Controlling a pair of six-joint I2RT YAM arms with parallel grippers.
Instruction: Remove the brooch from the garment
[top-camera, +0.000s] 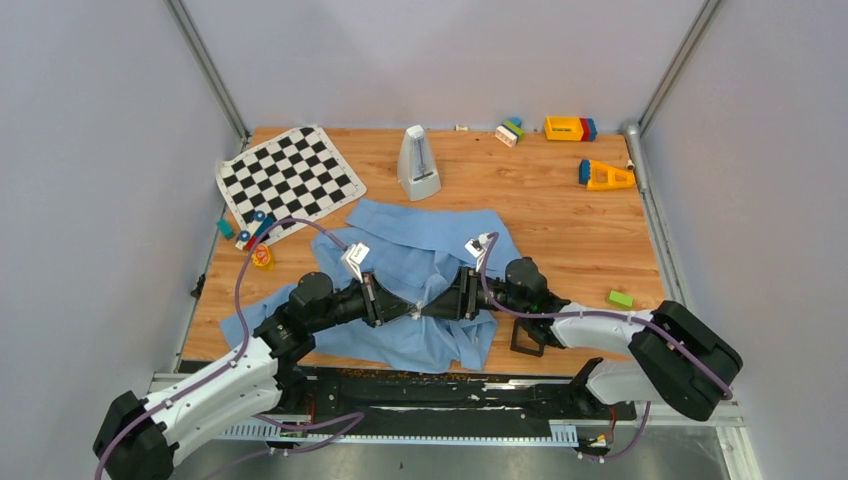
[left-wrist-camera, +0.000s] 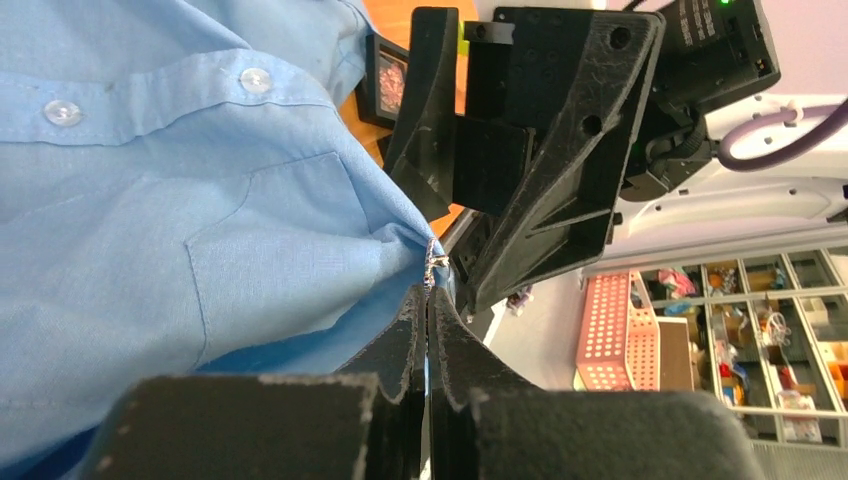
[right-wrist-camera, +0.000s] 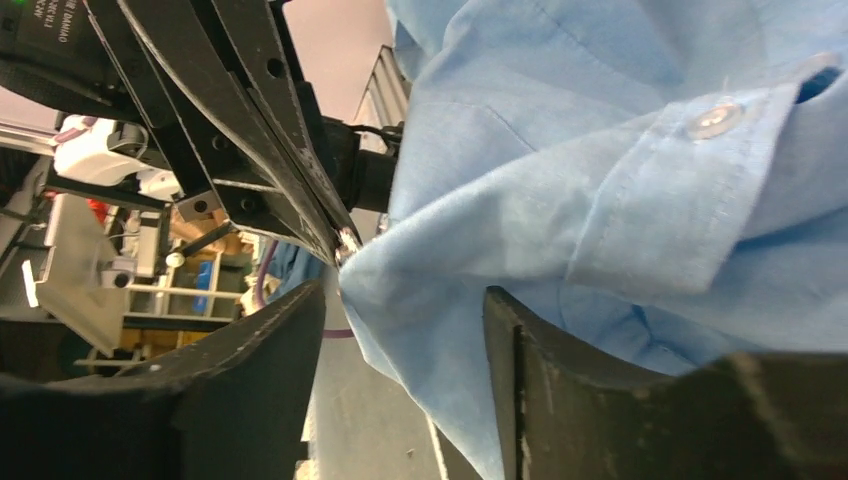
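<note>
the brooch (left-wrist-camera: 436, 263) is not off yet. it sits at the tip of a raised peak of the shirt (top-camera: 420, 235), in the gap where the two arms meet nose to nose. the cloth runs right up to it in both wrist views, so i judge it to be attached.

the left gripper (left-wrist-camera: 428, 305) is fully closed, its fingers pressed flat together with the small silvery brooch caught at their very tips (only a glint of metal shows above them, so i cannot tell how much of it is pinched). the right gripper (right-wrist-camera: 403, 300) stands open, its jaws on either side of the cloth peak just behind the brooch. there is fabric between them, but it is not clamped as far as the right wrist view shows.

so finding the brooch and pinching it look done. what is left is a firm hold on the cloth by the right gripper, the pull apart that frees the pin, and setting the brooch down clear of the shirt. the rest of the shirt lies crumpled on the table (top-camera: 560, 220) below.
</note>
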